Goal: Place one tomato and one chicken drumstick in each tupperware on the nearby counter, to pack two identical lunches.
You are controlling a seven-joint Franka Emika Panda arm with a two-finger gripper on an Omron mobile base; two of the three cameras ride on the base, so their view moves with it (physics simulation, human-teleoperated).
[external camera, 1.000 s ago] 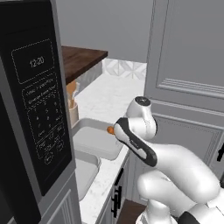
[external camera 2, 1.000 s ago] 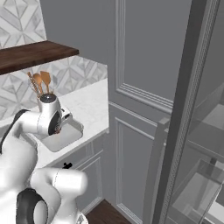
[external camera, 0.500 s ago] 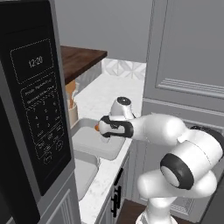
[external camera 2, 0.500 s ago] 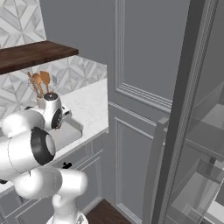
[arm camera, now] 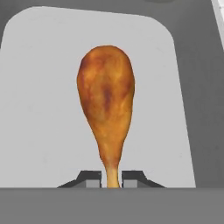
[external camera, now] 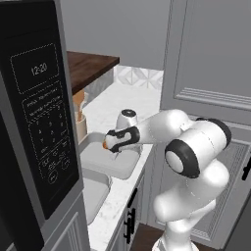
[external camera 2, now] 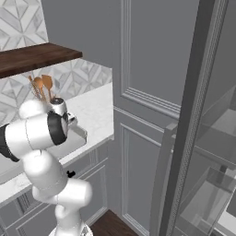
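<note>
The gripper (arm camera: 112, 178) clamps the chicken drumstick (arm camera: 106, 98) by its thin bone end (tips half hidden) above a tupperware (arm camera: 39, 113) tray; the tray's near edge is cut off.

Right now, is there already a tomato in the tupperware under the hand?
No: in the hand view the tupperware floor is bare around the chicken drumstick, which the gripper holds by its thin end.
</note>
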